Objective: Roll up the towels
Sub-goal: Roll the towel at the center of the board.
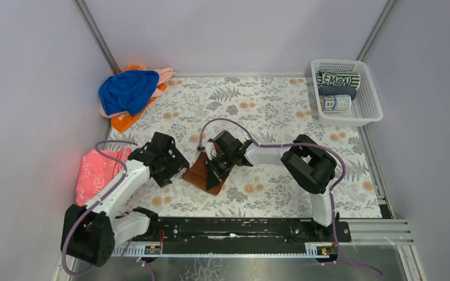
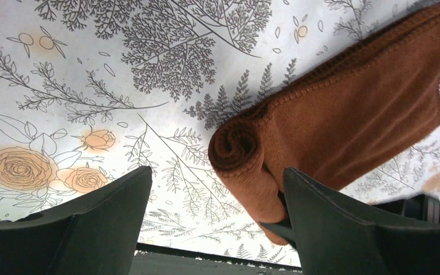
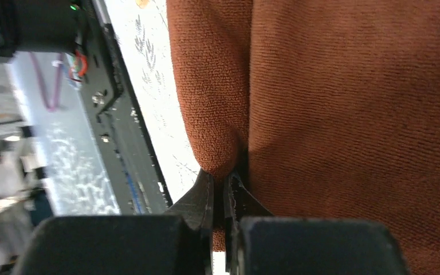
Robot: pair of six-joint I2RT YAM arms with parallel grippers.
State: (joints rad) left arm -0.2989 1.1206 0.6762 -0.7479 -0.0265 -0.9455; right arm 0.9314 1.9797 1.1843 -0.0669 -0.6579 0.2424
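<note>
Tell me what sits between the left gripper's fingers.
The brown towel's rolled end, next to one finger; the rest of the gap is bare floral mat. The left wrist view shows it.

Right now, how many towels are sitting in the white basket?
3, lined up in the basket: a striped lettered towel at the far end, a dark grey roll in the middle, a blue-orange-white printed roll nearest. Others could lie hidden underneath.

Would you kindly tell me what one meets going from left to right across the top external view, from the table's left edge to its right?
reddish-pink printed item → left gripper → brown towel → white lattice basket
</note>
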